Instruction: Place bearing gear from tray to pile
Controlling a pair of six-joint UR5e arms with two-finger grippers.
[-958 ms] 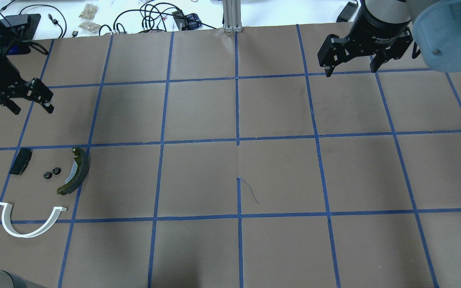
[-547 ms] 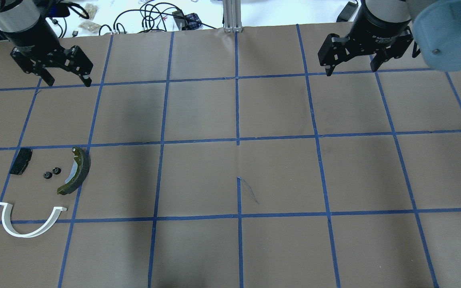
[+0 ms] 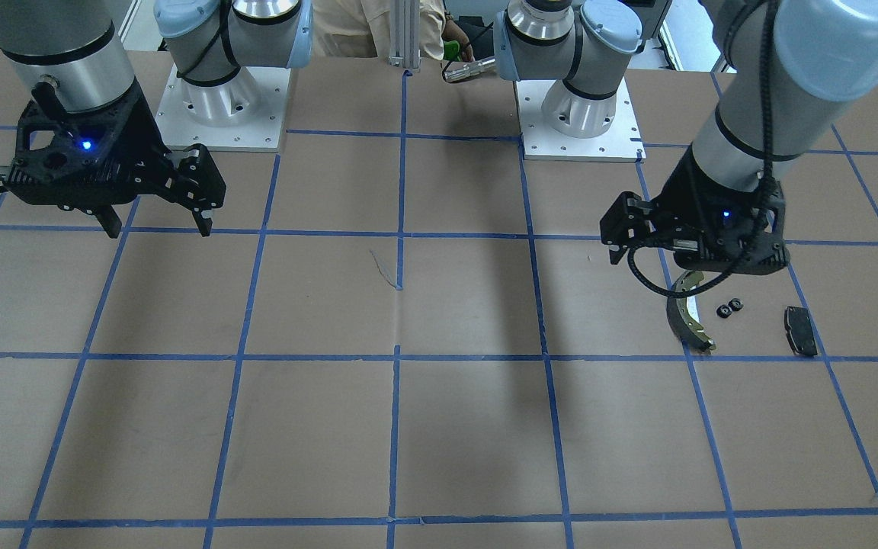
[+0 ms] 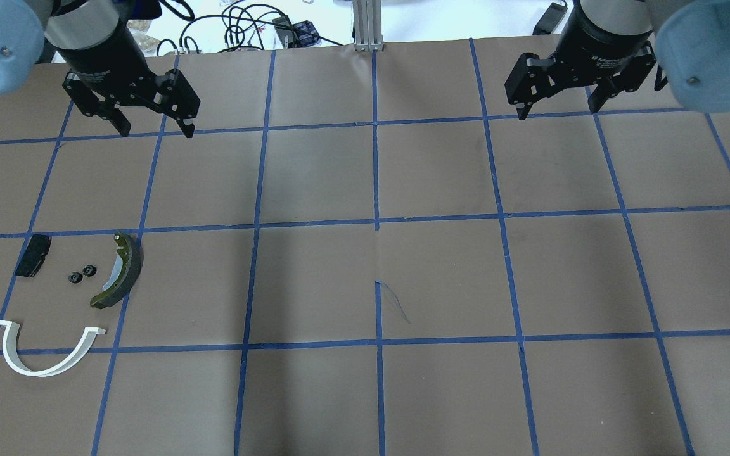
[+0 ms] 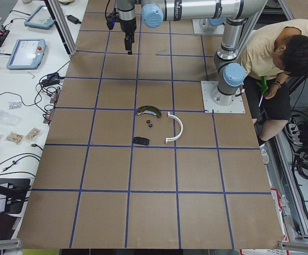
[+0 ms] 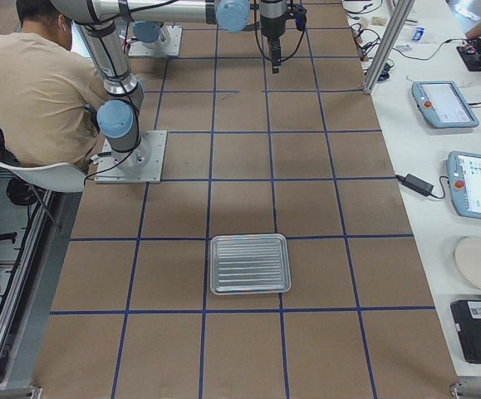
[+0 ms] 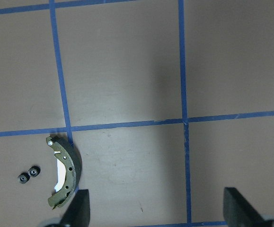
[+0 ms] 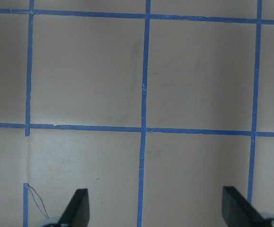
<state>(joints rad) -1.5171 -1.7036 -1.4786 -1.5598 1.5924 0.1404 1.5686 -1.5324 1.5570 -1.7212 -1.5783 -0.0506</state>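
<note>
Two gears [image 4: 89, 270] are seen beside the shoe [image 4: 121, 271]. The left gripper [image 4: 157, 133] and right gripper [image 4: 557, 114] are held spread, empty.

A brown paper-covered table [image 4: 441, 171] gridded with blue tape [image 4: 376, 171] sits beside a white bench [image 6: 410, 145] strewn with cables [image 4: 236, 28] and touchscreen pendants [image 6: 444, 103] under even light.

Bearing gears [image 4: 89, 270]: 2
Brake shoe [image 4: 118, 271]: 1
White arch [image 4: 48, 349]: 1
Black pad [image 4: 32, 255]: 1
Pile [image 4: 75, 277] on the bench [image 4: 441, 278]: 5 parts in all
Tray [image 6: 250, 263]: 1
Grippers: 2, the left gripper [image 4: 157, 132] and the right gripper [image 4: 557, 114], each with 2 fingers [image 4: 186, 123]
Person [image 5: 281, 58]: 1
Touchscreen pendants [image 6: 444, 103]: 2
</note>
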